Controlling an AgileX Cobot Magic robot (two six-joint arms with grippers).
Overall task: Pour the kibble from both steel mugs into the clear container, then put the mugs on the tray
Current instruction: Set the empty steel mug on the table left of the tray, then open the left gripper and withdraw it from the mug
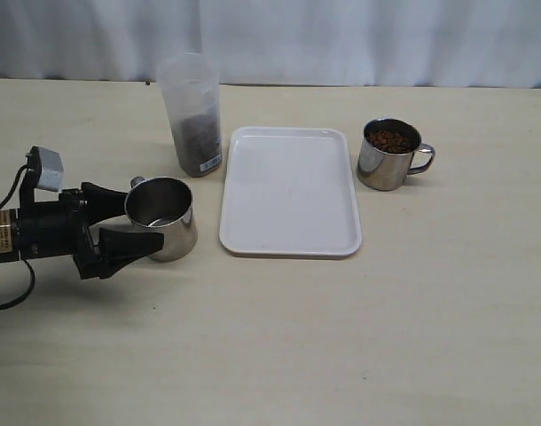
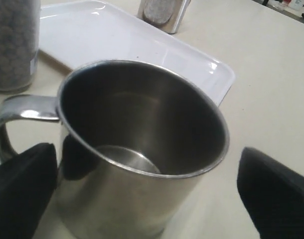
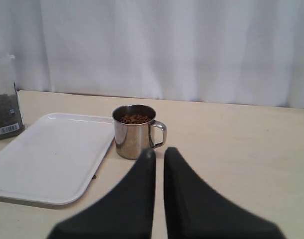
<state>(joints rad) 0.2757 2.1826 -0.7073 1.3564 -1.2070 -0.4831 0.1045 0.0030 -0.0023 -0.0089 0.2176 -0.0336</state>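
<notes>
An empty steel mug [image 1: 164, 217] stands upright on the table, left of the white tray [image 1: 290, 191]. My left gripper [image 1: 144, 220] is open, one finger on each side of this mug [image 2: 142, 149]. One finger [image 2: 22, 189] sits close by the handle side; the other [image 2: 276, 194] stands clear of the wall. The clear container [image 1: 192, 115] behind it holds kibble [image 1: 198, 138] in its lower half. The second steel mug [image 1: 390, 155], right of the tray, is full of kibble [image 1: 392, 139]. My right gripper [image 3: 159, 153] is shut on nothing, short of that mug [image 3: 133, 132].
A white curtain hangs along the far edge of the table. One stray pellet [image 3: 93, 177] lies on the table beside the tray's rim [image 3: 47, 159]. The right arm does not show in the exterior view.
</notes>
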